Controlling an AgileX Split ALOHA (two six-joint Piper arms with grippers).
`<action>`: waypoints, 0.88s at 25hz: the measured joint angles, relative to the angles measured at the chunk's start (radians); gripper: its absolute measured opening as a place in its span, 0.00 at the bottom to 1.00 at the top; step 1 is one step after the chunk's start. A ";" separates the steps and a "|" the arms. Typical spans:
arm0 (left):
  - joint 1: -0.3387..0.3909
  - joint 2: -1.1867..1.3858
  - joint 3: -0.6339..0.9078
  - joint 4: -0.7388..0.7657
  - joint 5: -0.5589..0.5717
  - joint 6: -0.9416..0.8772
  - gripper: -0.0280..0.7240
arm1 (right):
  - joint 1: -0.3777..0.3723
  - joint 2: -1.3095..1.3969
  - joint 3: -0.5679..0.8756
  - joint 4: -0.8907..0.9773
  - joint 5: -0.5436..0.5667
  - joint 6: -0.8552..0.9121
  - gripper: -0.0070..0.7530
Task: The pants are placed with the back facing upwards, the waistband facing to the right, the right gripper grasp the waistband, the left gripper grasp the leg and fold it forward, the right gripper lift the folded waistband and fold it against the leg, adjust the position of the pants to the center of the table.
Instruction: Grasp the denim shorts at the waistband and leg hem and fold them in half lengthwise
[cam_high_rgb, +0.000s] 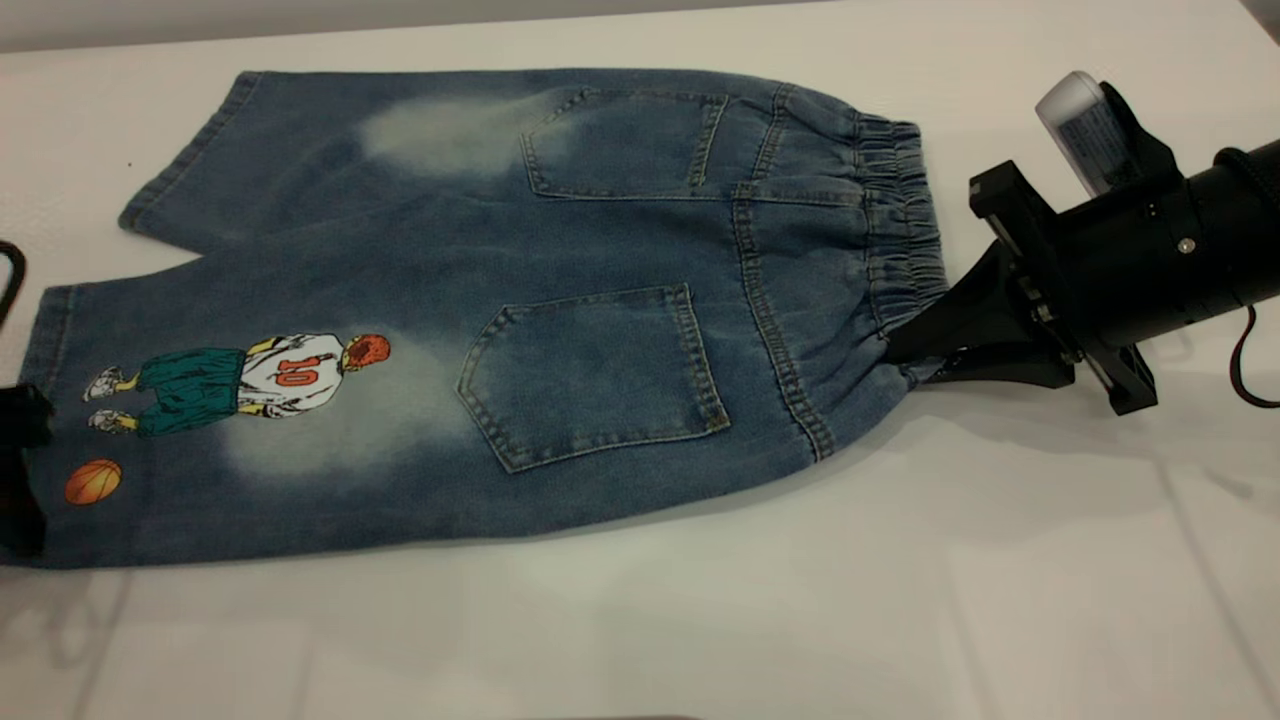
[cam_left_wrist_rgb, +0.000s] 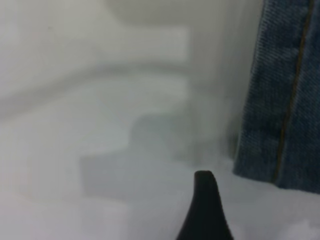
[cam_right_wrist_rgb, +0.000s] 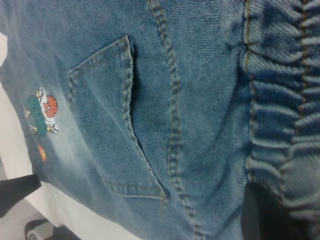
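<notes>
The pants (cam_high_rgb: 520, 300) lie flat across the table (cam_high_rgb: 900, 600), filling the frame's centre; at right the right gripper (cam_high_rgb: 905, 350) pinches the waistband; at the left edge, the left gripper (cam_high_rgb: 20, 470) is open beside the leg's hem, not yet touching it

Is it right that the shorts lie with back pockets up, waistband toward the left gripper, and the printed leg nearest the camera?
One detail is wrong. The exterior view shows the waistband of the denim shorts toward the right gripper, which meets its near corner. Back pockets up and the printed leg nearest the camera are correct.
</notes>
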 joint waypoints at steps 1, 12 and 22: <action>0.000 0.014 0.000 0.000 -0.010 0.000 0.72 | 0.000 0.000 0.000 0.000 0.000 0.000 0.07; 0.000 0.061 0.000 0.002 -0.083 0.023 0.46 | 0.000 0.000 0.000 0.000 0.004 0.000 0.07; -0.003 0.057 0.000 0.002 -0.104 0.026 0.07 | 0.000 -0.039 0.000 -0.007 0.018 -0.033 0.07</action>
